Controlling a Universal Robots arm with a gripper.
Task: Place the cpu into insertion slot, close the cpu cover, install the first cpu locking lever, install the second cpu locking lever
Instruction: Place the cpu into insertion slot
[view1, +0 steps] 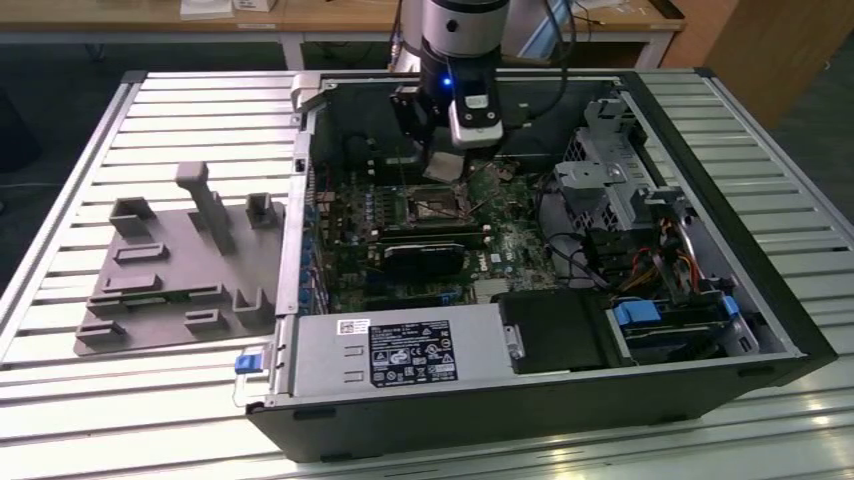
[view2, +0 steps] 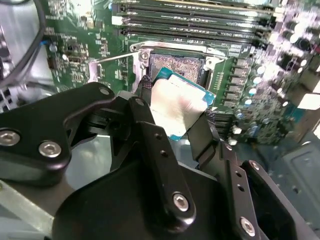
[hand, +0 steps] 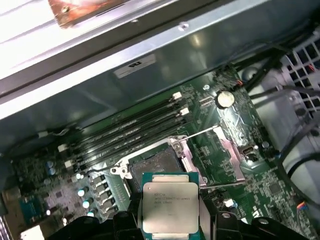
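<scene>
the hand is clamped on the cpu, its fingers pressing two opposite edges. the chip hangs tilted just above the insertion slot, not seated in it. the cpu cover lies swung open beside the slot, inside the computer case on the bench.

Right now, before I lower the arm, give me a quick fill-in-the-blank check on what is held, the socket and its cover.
1. The gripper is shut on the ____.
2. The socket on the green board is ____.
3. The metal cover beside the socket is swung ____.
4. The grey tray lies on the exterior view's ____ of the computer case.
Missing words: chip; empty; open; left.
</scene>
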